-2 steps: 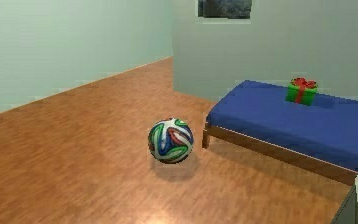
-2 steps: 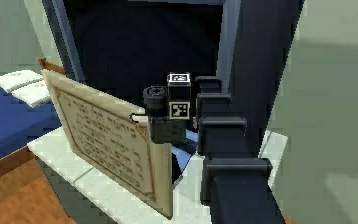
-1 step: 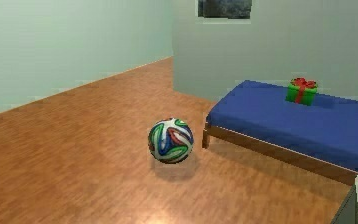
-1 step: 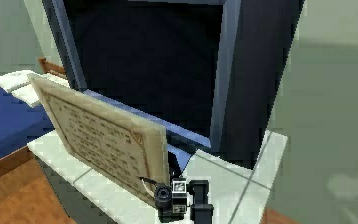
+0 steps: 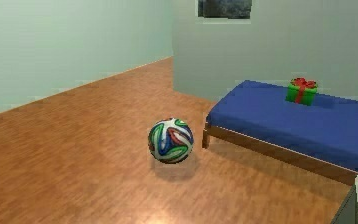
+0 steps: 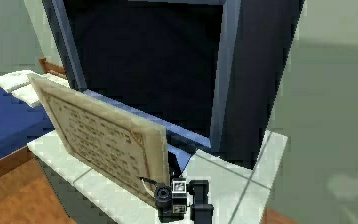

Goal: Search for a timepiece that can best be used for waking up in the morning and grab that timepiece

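In the arm side view my gripper [image 6: 159, 190] sits low in the picture, with the two white marker squares [image 6: 183, 199] on it. It is in front of a pale tiled stand [image 6: 249, 180]. A tan printed board [image 6: 99, 136] leans on that stand, against a large dark television [image 6: 167, 60]. With the board and stand right behind the gripper's far end, I cannot tell whether it holds anything.
A multicoloured ball [image 5: 171, 140] lies on the wooden floor ahead. A blue bed [image 5: 277, 118] with a green gift box [image 5: 303, 91] on it stands at the forward view's right. In the arm side view, a blue bed [image 6: 2, 120] with white pillows [image 6: 12, 82] is at the left.
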